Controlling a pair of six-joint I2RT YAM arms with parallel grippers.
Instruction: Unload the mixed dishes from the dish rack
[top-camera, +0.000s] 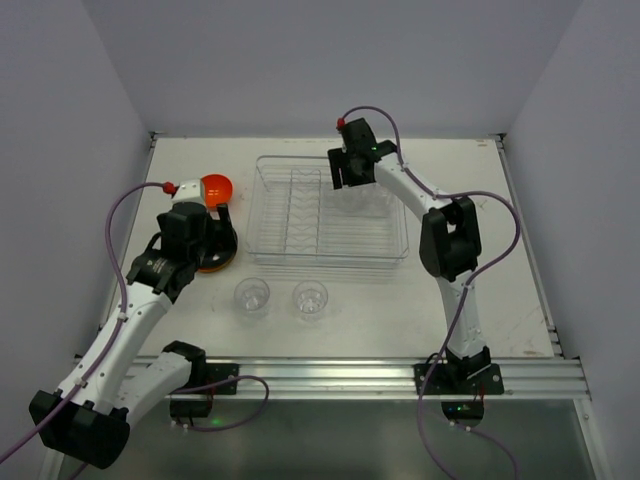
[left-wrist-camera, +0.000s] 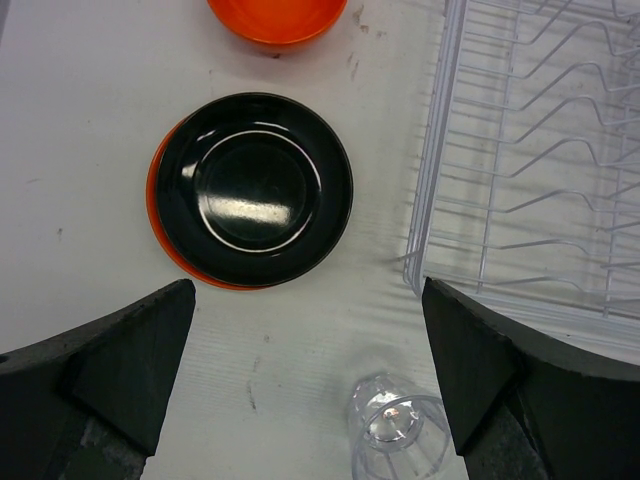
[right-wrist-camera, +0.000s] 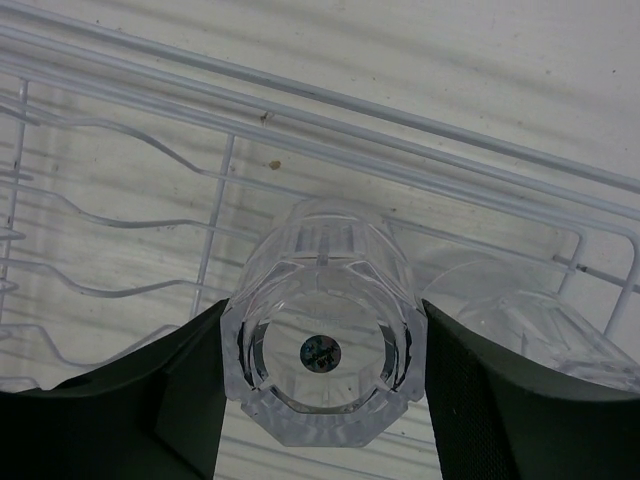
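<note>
I am holding the right gripper (top-camera: 347, 175) at the far side of the dish rack (top-camera: 330, 258), its jaws clamping a clear tumbler (right-wrist-camera: 320, 340). A second tumbler (right-wrist-camera: 530, 320) is lying just right of it. My left gripper (left-wrist-camera: 308, 330) is hovering, jaws wide apart, over the black plate (left-wrist-camera: 255, 190), which is sitting on the red-orange plate (left-wrist-camera: 160, 225) left of the rack.

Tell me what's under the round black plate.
A round red-orange plate; only its left and lower rim shows. The black plate covers the rest, and anything further down.
</note>
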